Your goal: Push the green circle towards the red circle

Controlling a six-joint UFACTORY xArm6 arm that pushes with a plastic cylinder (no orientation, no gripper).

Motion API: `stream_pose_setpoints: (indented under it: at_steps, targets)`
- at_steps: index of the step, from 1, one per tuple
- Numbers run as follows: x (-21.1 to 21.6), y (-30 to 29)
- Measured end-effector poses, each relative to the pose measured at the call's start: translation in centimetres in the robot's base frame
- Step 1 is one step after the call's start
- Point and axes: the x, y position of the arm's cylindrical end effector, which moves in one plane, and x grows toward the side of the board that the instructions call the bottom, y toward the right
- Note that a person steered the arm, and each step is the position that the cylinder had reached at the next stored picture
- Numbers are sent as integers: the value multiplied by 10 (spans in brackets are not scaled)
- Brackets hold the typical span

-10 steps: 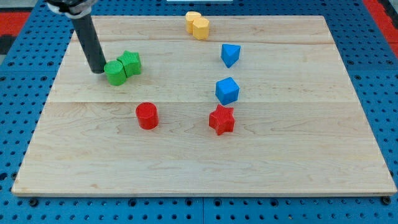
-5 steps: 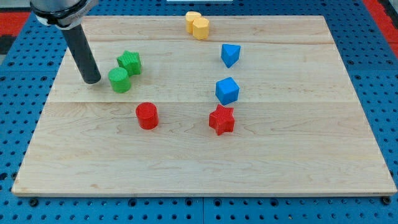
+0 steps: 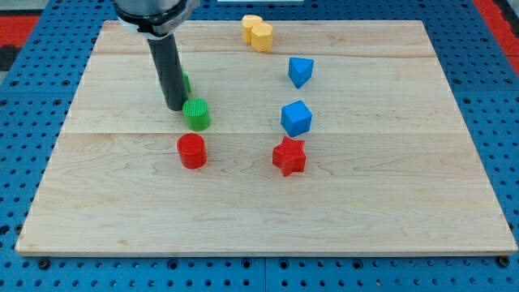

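Pale matt wood-grain board (image 3: 365,203), ribbed matt plastic green circle (image 3: 196,113), smooth dark rod (image 3: 169,73)

My tip (image 3: 176,107) stands on the pale wooden board (image 3: 389,211), touching the ribbed green circle block (image 3: 196,113) just to its right. The green star block (image 3: 185,82) sits behind the rod, mostly hidden. The red circle block (image 3: 192,151) lies near, below the tip. The blue cube (image 3: 296,118) and red star block (image 3: 289,156) lie well to its right.
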Motion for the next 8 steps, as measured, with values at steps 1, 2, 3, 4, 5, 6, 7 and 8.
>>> stream_pose_setpoints:
  at_steps: [1,2,3,4,5,6,7,8]
  targets:
    - [3,15]
    - [-3,54]
    - [-3,63]
    - [3,94]
    - [6,134]
    - [22,132]
    - [28,106]
    - [29,77]
